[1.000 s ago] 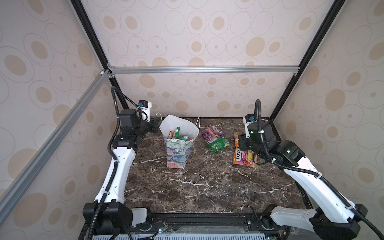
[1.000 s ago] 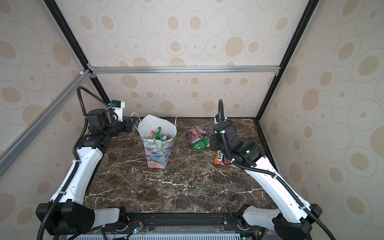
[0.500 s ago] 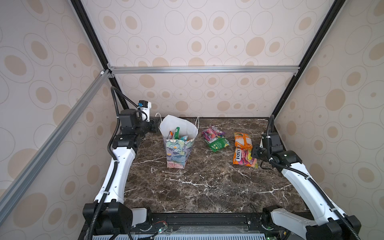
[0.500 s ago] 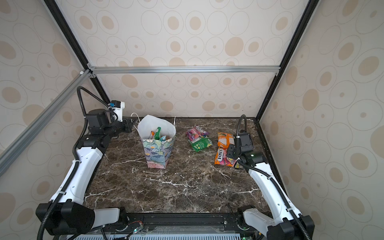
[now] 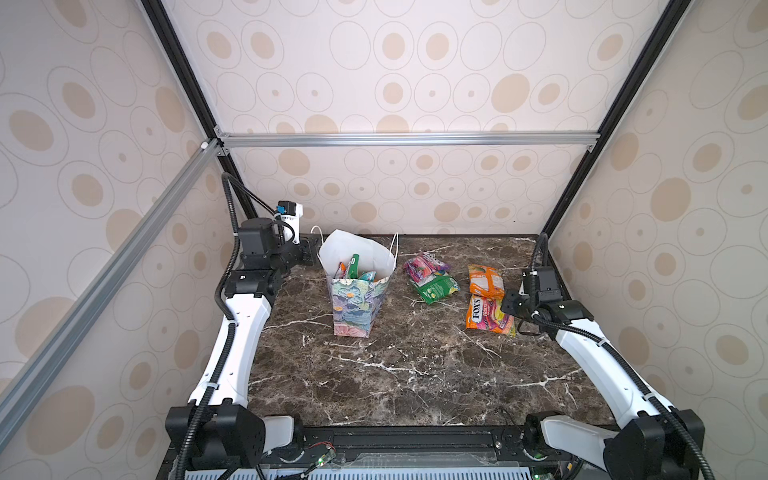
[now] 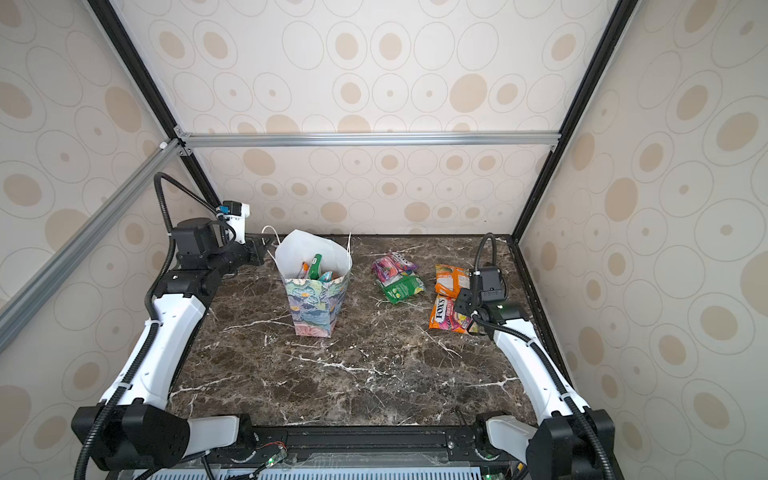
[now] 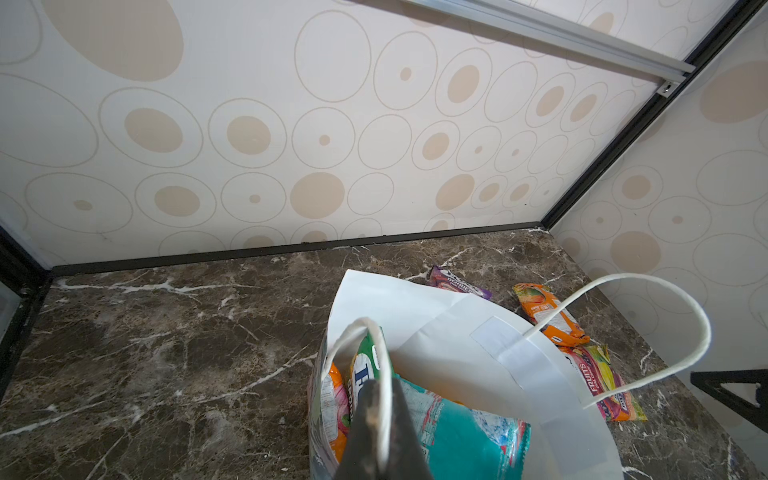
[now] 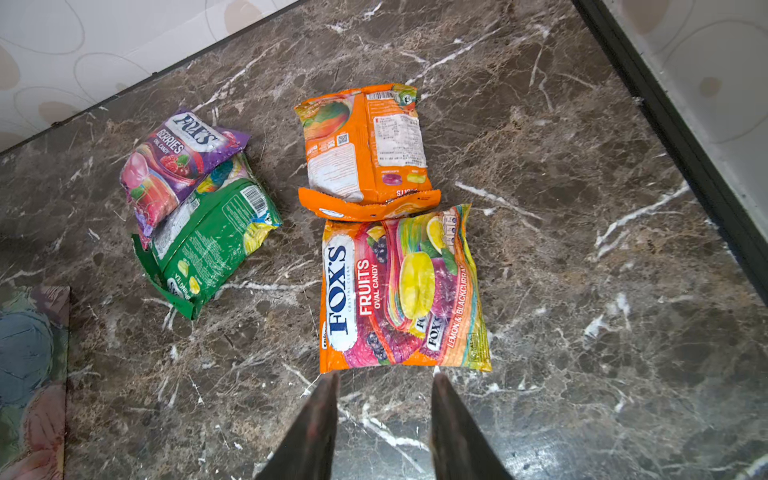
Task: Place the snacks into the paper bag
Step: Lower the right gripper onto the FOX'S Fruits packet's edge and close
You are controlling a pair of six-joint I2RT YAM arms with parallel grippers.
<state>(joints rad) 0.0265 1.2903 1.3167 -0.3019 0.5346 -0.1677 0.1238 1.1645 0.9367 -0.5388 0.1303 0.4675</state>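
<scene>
The floral paper bag (image 5: 356, 307) (image 6: 315, 309) stands upright at the back left. Green, orange and teal snacks (image 7: 457, 432) stick up inside it. My left gripper (image 7: 382, 399) (image 5: 309, 254) is shut on the bag's near white cord handle. To the right lie a purple packet (image 8: 178, 166) on a green one (image 8: 212, 241), then an orange packet (image 8: 365, 149) and a FOX'S Fruits packet (image 8: 399, 291) (image 5: 488, 318). My right gripper (image 8: 384, 376) (image 5: 509, 303) is open and empty, low over the table, its tips just short of the Fruits packet's edge.
The dark marble table (image 5: 395, 365) is boxed in by patterned walls. A black frame post (image 8: 673, 124) runs close along the right of the packets. The back wall (image 7: 291, 166) stands just behind the bag.
My right arm has pulled back from over the orange packets to the right and dropped low beside them, uncovering both, and its jaws have widened slightly. The left arm and the bag have not moved.
</scene>
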